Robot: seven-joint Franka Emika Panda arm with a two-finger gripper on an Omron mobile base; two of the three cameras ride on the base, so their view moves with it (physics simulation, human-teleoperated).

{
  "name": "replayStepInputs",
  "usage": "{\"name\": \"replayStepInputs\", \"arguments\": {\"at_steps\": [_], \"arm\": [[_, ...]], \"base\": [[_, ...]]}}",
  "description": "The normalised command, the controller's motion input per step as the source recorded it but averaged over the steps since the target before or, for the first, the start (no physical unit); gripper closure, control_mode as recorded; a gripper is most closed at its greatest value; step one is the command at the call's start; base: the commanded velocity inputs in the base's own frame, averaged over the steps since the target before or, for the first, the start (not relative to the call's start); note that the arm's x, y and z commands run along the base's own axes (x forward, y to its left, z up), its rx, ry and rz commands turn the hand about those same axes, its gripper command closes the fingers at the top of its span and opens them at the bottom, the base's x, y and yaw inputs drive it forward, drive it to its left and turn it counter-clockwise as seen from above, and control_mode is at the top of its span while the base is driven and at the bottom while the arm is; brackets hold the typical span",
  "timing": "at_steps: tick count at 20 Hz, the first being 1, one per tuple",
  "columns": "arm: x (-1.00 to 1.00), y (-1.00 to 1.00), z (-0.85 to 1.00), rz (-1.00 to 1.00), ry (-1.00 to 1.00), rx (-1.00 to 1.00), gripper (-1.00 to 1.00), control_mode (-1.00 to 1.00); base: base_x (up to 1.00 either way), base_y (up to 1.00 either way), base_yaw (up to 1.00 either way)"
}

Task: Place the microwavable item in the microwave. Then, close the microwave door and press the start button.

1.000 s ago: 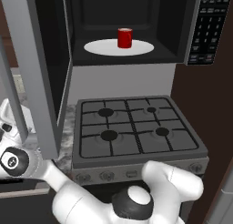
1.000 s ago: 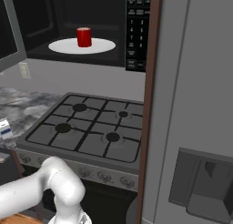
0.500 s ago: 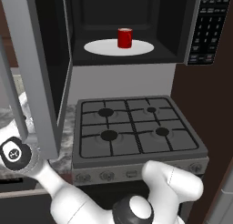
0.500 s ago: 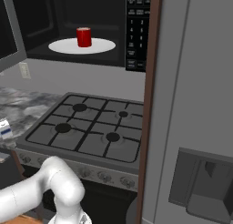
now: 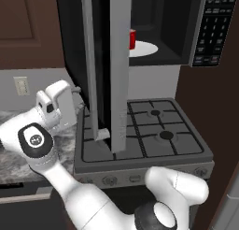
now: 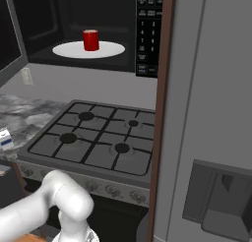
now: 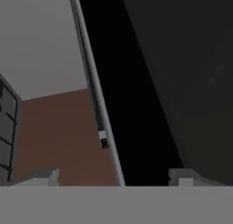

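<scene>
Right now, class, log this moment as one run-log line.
red cup: on turntable plate inside microwave | microwave door: partly open | gripper: open, beside door | start: not pressed

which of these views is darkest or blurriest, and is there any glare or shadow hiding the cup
Hand view: darkest and soft, mostly the black microwave door, little detail. Left base view: evenly lit, no glare; the red cup is half hidden by the door's edge, not by shadow. Right base view: clearest, cup bright on the white plate though the microwave cavity behind is dim.
</scene>
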Motion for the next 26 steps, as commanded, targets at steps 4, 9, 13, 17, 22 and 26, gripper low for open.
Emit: {"name": "replayStepInputs", "arguments": {"at_steps": [4, 9, 13, 17, 22, 26], "arm": [[-0.01, -1.0, 0.0, 0.26, -0.01, 0.15, -1.0, -1.0], [0.02, -1.0, 0.0, 0.29, 0.05, 0.1, -1.0, -1.0], [0.16, -0.92, 0.0, 0.35, 0.15, 0.06, -1.0, -1.0], [0.34, -0.75, 0.0, 0.41, 0.15, 0.05, -1.0, -1.0], [0.56, -0.47, 0.06, 0.42, 0.16, 0.04, -1.0, -1.0], [0.65, -0.29, 0.2, 0.36, 0.19, 0.02, -1.0, -1.0]], "base": [[0.0, 0.0, 0.0], [0.0, 0.0, 0.0], [0.0, 0.0, 0.0], [0.0, 0.0, 0.0], [0.0, 0.0, 0.0], [0.0, 0.0, 0.0]]}}
